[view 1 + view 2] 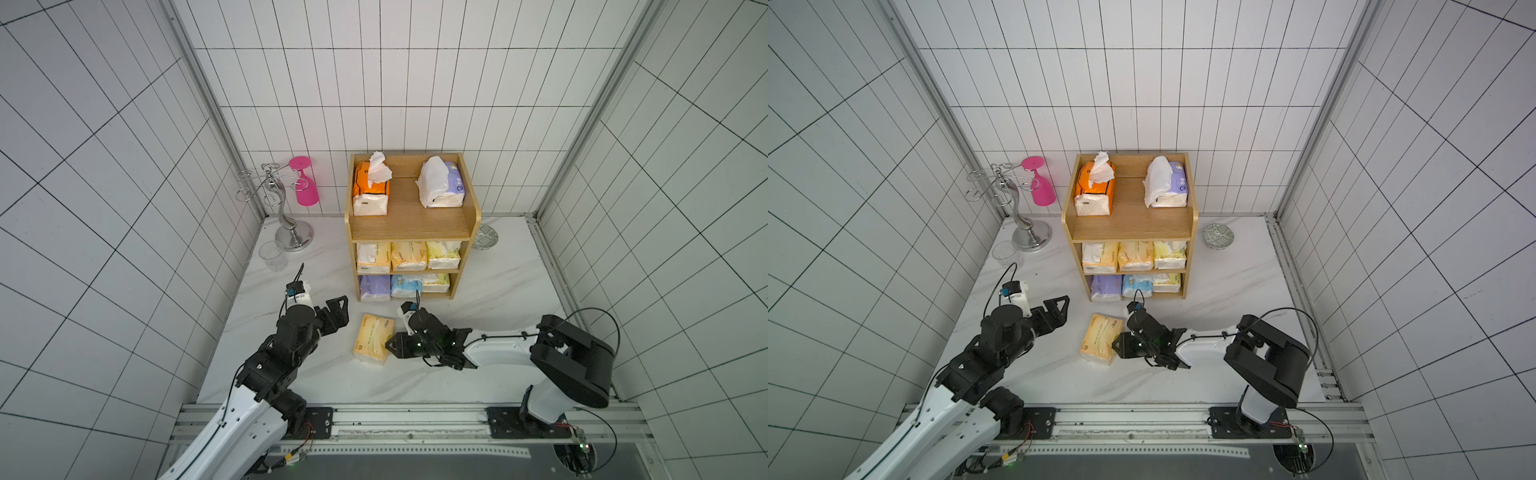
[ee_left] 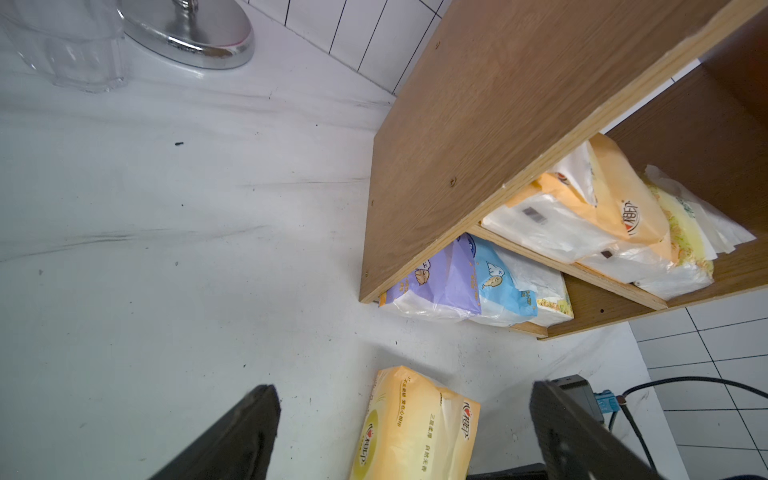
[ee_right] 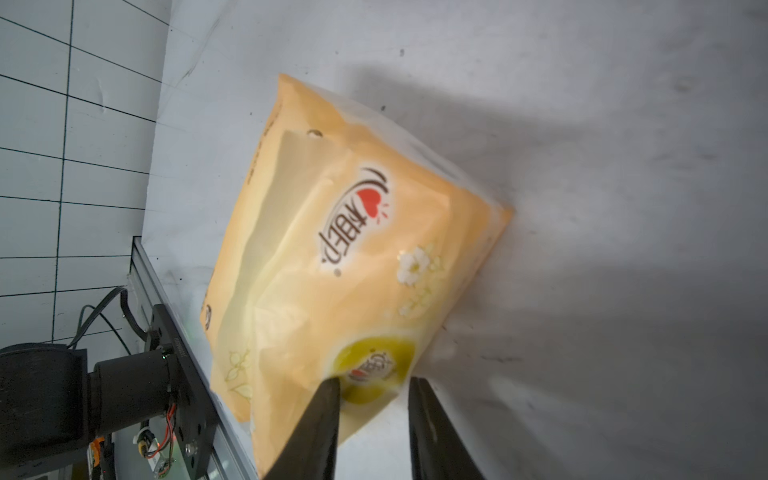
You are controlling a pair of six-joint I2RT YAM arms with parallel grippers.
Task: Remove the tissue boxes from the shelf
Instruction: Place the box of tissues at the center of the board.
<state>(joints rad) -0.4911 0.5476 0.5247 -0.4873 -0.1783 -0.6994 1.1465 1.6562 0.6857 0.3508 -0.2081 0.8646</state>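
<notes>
Between the narrowly parted jaws of my right tool (image 3: 374, 382) sits just a corner of the orange tissue pack (image 1: 373, 338), flat on the bench (image 1: 519, 291); whether they bite I cannot tell. So thin a hold on slick wrap could slip and swing it against the shelf (image 1: 411, 226) near the tool's flank, which holds eight more packs (image 1: 409, 255). Open bench lies on the other flank; my left tool (image 2: 403, 386) gapes empty beyond the pack.
</notes>
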